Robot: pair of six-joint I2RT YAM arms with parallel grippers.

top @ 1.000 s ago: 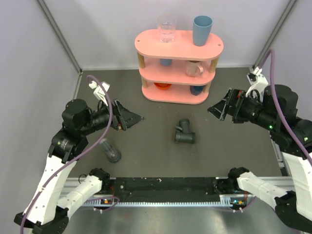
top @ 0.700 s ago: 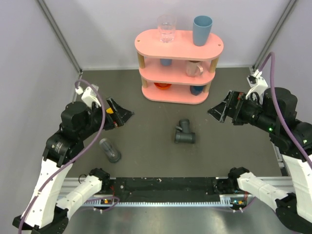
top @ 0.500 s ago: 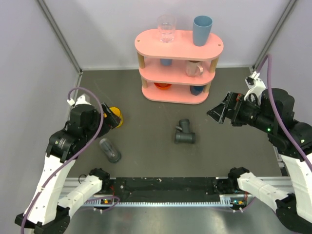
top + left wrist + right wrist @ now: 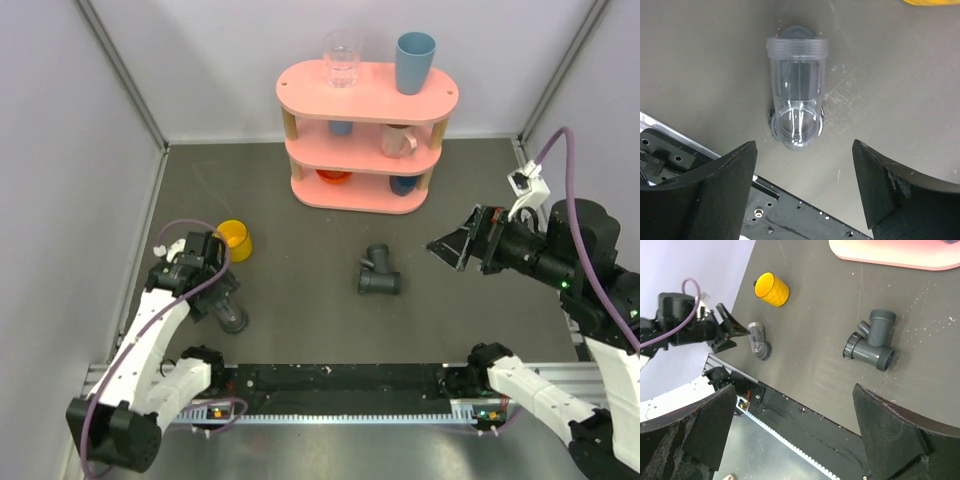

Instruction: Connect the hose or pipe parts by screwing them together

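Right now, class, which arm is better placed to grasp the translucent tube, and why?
Left. The left gripper hangs over the tube, jaws open astride it; the right gripper is far off, beyond the T-fitting.

My left gripper (image 4: 804, 145) was matt black plastic. The tube (image 4: 797, 90) was glossy, translucent plastic, the T-fitting (image 4: 871, 341) smooth grey plastic, and the counter (image 4: 900, 85) matt, dark and scuffed.

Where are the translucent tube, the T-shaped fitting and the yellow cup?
translucent tube (image 4: 797, 95), left wrist view, mid wall
T-shaped fitting (image 4: 871, 344), right wrist view, central junction
yellow cup (image 4: 774, 291), right wrist view, side wall
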